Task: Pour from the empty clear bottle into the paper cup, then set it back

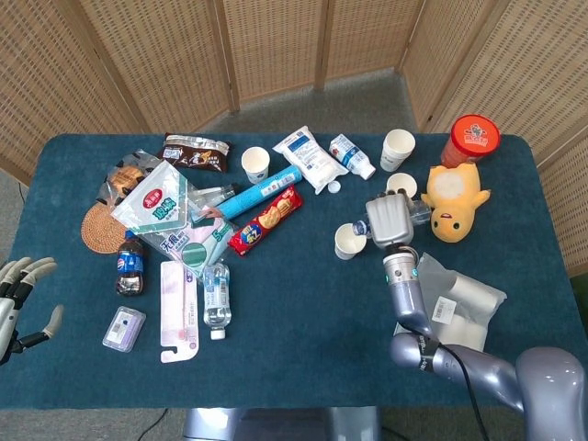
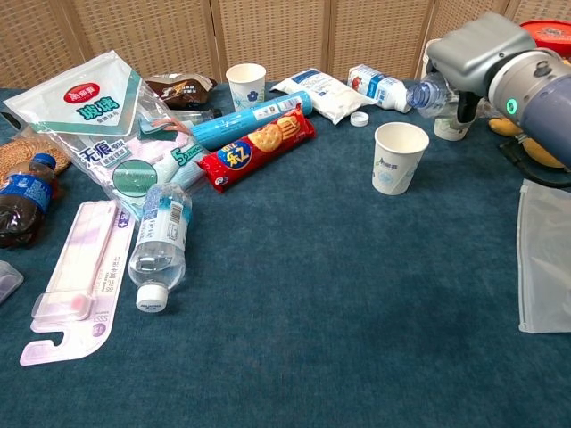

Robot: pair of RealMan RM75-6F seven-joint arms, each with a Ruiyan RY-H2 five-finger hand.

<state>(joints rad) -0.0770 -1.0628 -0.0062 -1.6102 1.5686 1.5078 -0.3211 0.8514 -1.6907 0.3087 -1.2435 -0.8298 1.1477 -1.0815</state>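
My right hand (image 1: 390,219) (image 2: 475,52) grips the empty clear bottle (image 2: 430,92), which lies nearly level with its open neck (image 1: 360,227) pointing left. The neck hangs above and just right of the white paper cup (image 1: 348,242) (image 2: 398,158), which stands upright on the blue cloth. Most of the bottle's body is hidden inside the hand. A white cap (image 2: 359,119) lies on the cloth behind the cup. My left hand (image 1: 20,299) hovers at the table's near left edge, fingers apart, holding nothing.
Another paper cup (image 2: 451,126) stands right behind my right hand, with a yellow plush (image 1: 452,200) and red tub (image 1: 473,138) beyond. A plastic bag (image 1: 459,299) lies to the right. Biscuit pack (image 2: 259,144), lying water bottle (image 2: 161,241) and snack packets crowd the left.
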